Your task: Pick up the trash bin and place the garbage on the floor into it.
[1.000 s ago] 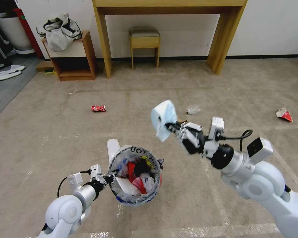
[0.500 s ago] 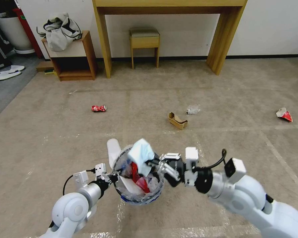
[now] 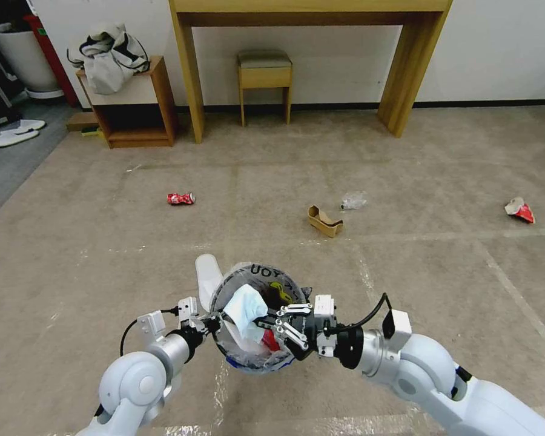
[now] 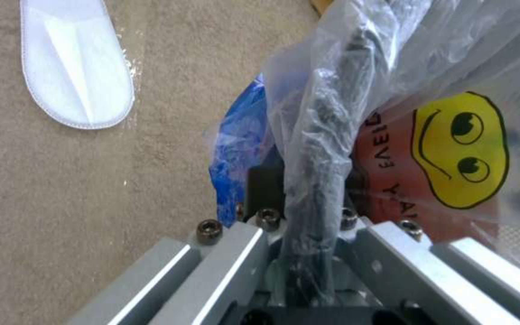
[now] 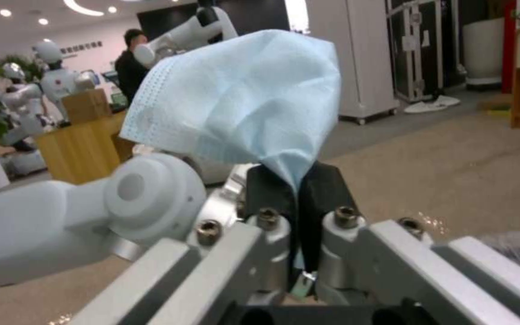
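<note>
Pale blue, the face mask (image 3: 243,307) has come down over the trash bin (image 3: 257,321), still pinched in the right gripper (image 3: 261,320); release remains. The left gripper (image 3: 211,323) stays clamped on the bin's rim.

The clear plastic bag (image 3: 266,274) lining the trash bin (image 3: 248,362) carries black lettering; in the head view the letters "UOY" can be read along its far rim. In the left wrist view the bag (image 4: 452,113) shows a yellow smiley face beside fragments reading "EVEID" and "YA", seen sideways and only partly legible.
</note>
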Tool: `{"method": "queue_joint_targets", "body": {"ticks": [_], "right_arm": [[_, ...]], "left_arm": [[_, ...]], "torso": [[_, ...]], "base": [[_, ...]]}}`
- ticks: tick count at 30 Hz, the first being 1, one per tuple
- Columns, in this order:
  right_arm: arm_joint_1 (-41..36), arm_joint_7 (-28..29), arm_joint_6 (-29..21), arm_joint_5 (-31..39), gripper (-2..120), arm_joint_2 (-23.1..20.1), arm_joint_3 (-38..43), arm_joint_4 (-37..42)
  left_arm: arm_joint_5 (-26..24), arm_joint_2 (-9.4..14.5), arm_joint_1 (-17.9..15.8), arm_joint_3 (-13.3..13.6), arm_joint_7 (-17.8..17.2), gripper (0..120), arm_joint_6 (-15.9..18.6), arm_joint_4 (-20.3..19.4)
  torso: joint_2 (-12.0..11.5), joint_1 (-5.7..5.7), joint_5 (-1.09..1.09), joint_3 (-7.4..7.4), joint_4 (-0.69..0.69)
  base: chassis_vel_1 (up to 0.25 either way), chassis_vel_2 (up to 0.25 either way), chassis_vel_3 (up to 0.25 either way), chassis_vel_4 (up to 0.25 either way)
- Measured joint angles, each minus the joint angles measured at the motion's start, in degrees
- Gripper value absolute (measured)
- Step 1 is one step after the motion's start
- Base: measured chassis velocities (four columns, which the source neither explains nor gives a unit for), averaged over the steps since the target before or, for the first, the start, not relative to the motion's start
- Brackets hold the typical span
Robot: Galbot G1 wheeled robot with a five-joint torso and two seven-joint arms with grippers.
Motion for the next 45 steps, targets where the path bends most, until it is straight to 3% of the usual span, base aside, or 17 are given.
{"method": "queue_joint_targets", "body": {"ticks": [6,10,11,26,45], "right_arm": [[-0.35,0.28,0.36,-0.2,26,-0.1,0.51,-0.56],[-0.51,0.4,0.54,-0.23,35,-0.05,0.9,-0.59],[-0.68,0.42,0.66,-0.23,44,0.05,1.35,-0.6],[-1.31,0.08,1.14,-0.89,96,-0.48,3.12,0.27],[-2.2,-0.39,1.1,-0.98,100,-1.32,4.54,1.93]], "left_arm": [[-0.03,0.06,0.31,-0.3,0.17,0,-0.02,0.0],[-0.04,0.05,0.35,-0.35,0.2,0,-0.03,0.01],[-0.04,0.03,0.42,-0.42,0.21,0,-0.08,0.08],[0.57,-0.44,1.31,-0.61,0.35,0,-0.27,0.27],[1.02,-1.11,2.07,-1.5,0.52,0,-0.46,-0.13]], "torso": [[0.0,0.0,-0.01,0.0,0.0],[0.0,0.0,0.0,0.0,0.0],[0.0,0.0,0.0,0.0,0.0],[0.0,0.0,0.0,0.0,0.0],[0.0,0.0,0.0,0.0,0.0]], "base": [[0.0,0.0,0.0,0.0],[0.0,0.0,0.0,0.0],[0.0,0.0,0.0,0.0],[0.0,0.0,0.0,0.0],[0.0,0.0,0.0,0.0]]}}
